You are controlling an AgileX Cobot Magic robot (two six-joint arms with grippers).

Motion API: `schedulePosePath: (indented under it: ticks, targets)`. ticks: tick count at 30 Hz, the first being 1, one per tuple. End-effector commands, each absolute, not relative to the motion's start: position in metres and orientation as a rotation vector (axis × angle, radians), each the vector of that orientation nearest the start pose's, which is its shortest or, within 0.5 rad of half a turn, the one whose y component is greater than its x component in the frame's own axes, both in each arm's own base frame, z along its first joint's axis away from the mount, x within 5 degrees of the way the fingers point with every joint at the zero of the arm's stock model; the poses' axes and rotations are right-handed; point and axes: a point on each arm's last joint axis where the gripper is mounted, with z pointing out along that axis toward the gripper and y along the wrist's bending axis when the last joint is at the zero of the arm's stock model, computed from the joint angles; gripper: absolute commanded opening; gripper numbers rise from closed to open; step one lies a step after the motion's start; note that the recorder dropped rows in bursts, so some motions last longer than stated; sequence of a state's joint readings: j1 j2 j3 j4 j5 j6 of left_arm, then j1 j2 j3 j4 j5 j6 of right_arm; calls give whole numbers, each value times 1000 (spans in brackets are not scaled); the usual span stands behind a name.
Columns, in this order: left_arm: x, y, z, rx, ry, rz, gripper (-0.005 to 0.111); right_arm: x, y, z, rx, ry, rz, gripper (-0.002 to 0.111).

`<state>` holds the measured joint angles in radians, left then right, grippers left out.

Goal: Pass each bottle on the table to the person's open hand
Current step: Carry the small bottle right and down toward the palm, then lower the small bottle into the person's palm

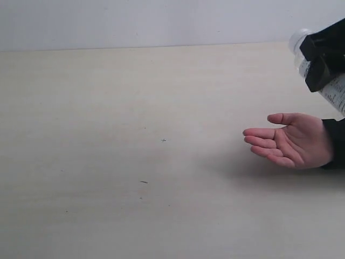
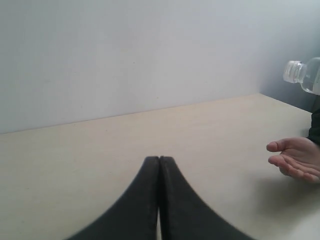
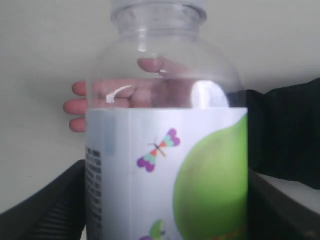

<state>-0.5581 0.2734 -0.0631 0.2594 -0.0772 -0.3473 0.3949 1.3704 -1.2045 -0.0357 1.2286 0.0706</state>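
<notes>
My right gripper (image 1: 322, 65) is at the far right edge of the exterior view, shut on the small clear bottle with the green-white label (image 1: 330, 81), held tilted in the air above the person's open hand (image 1: 291, 140). In the right wrist view that bottle (image 3: 165, 160) fills the picture between both black fingers (image 3: 55, 205), and the hand (image 3: 115, 97) shows through its clear top. My left gripper (image 2: 159, 159) is shut and empty over the table (image 2: 75, 165); from there the bottle (image 2: 306, 75) and hand (image 2: 297, 159) show at the right. The other bottles are out of view.
The pale beige table (image 1: 135, 135) carries only a few tiny dark specks (image 1: 163, 140). A pale wall (image 1: 161, 21) runs along its far edge. The person's black sleeve cuff (image 1: 335, 141) sits at the right edge.
</notes>
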Motion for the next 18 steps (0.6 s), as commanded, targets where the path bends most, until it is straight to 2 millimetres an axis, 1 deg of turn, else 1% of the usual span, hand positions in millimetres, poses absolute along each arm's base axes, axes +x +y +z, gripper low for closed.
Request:
schedulePosePath:
  ticks: [1,6,13,18]
  targets:
    - [67,-44,222,397,1586,-512,0,234,95,313,-461,2868,49,0]
    - [67,-44,222,397,1586,-512,0,231,94,300,-436,2901,42,0]
    - [67,-44,222,397,1586,-512,0,234,96,275,-373,2835,79,0]
    - [67,-44,222,397,1586,-512,0,235,96,257,-362,2782,101,0]
